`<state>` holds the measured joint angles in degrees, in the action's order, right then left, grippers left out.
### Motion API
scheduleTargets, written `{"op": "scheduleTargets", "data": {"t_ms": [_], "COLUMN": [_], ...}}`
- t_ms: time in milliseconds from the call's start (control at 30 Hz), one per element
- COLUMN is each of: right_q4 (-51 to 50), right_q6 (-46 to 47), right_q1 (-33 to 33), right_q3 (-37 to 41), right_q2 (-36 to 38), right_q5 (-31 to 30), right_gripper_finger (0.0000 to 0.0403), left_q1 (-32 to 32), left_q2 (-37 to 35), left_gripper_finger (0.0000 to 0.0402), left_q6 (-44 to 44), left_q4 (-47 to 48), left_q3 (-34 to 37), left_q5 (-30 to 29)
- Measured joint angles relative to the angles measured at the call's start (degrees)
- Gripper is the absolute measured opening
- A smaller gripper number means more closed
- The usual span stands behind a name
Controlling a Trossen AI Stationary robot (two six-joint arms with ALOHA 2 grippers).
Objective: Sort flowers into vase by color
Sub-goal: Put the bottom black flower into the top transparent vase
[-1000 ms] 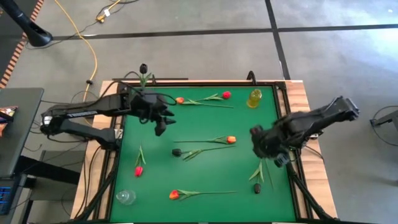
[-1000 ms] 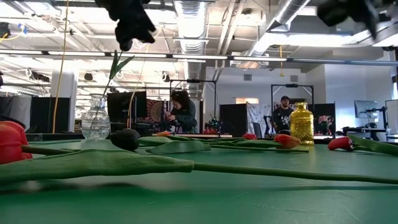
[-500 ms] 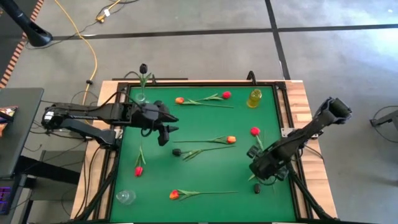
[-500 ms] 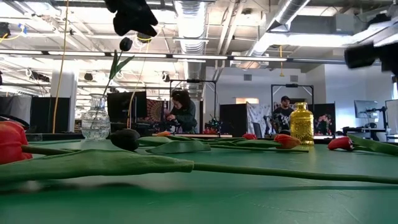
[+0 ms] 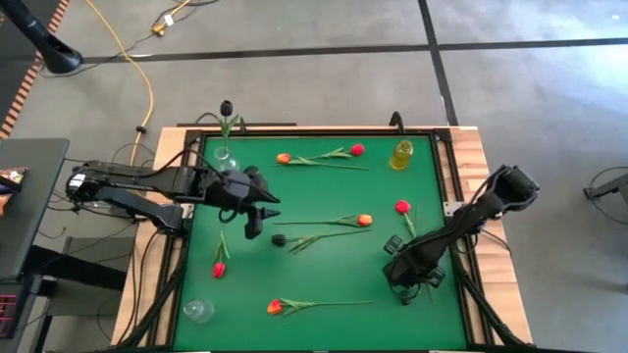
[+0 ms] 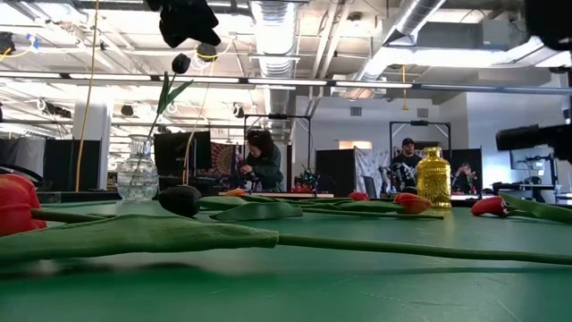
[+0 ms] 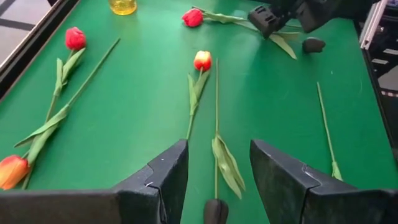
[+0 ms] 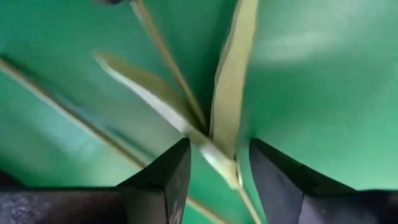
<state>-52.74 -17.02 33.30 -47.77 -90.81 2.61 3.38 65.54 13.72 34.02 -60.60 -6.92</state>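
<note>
Down at the near right of the green mat (image 5: 324, 206), the right gripper (image 5: 410, 277) straddles a flower stem.
Fingers parted, grasping nothing, lining up on the black tulip (image 5: 405, 296) there. Left gripper (image 5: 253, 224) hovers open and empty over another black tulip (image 5: 279, 239) mid-table. Other tulips lie scattered; one black tulip already stands in the clear vase (image 5: 223, 151), far left.
</note>
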Motion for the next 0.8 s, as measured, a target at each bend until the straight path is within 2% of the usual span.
{"op": "scheduleTargets", "data": {"t_ms": [233, 533, 700, 800], "right_q4": [2.1, 3.1, 2.8, 3.6], "right_q6": [0.0, 0.8, 3.9, 5.6], "right_q1": [1.0, 3.4, 3.6, 3.6], "right_q3": [-0.3, 0.1, 0.1, -0.5], "right_q2": [-3.2, 1.0, 6.9, 12.7], "right_q5": [-0.3, -0.7, -1.1, -3.7], "right_gripper_finger": [0.0151, 0.0022, 0.0024, 0.0027], "left_q1": [0.3, 0.3, 0.3, 0.3], "left_q2": [0.0, 0.0, 0.0, 0.0], "left_gripper_finger": [0.016, 0.016, 0.016, 0.016], "left_q6": [0.1, 0.3, 0.4, 0.4], "left_q4": [0.0, 0.0, -0.1, -0.5], "left_q3": [0.0, 0.0, 0.0, 0.0], "left_q5": [-0.2, -1.5, -1.5, -1.5]}}
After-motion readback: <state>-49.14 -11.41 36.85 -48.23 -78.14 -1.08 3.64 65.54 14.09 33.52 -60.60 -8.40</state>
